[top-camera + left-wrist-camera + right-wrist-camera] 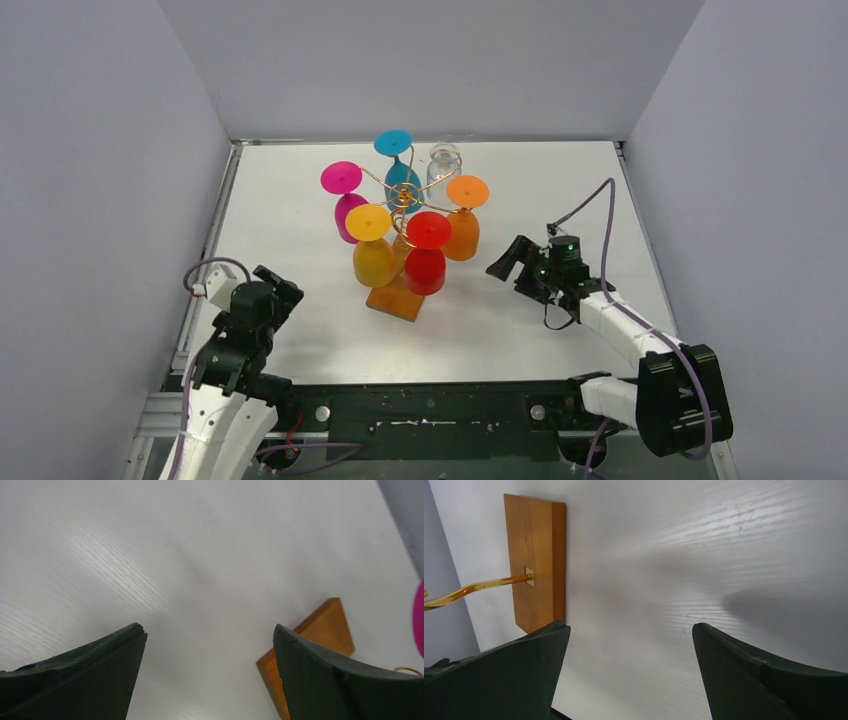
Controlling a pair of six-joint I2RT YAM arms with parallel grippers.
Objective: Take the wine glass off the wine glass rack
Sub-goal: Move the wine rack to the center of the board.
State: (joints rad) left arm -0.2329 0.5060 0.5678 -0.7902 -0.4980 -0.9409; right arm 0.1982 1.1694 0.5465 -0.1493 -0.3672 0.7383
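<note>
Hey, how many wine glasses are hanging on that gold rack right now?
6: magenta glass left, teal glass at the back, clear glass back right, orange glass right, red glass and yellow glass in front. Overlapping bowls might hide another.

White table (540, 185), matte top with faint wood-grain lines, soft glare patches, wine glass rack (403, 197) standing near centre, flat rectangular orange-brown wooden base (395, 298) resting directly on tabletop, gold wire stem (474, 586) rising from base middle.
</note>
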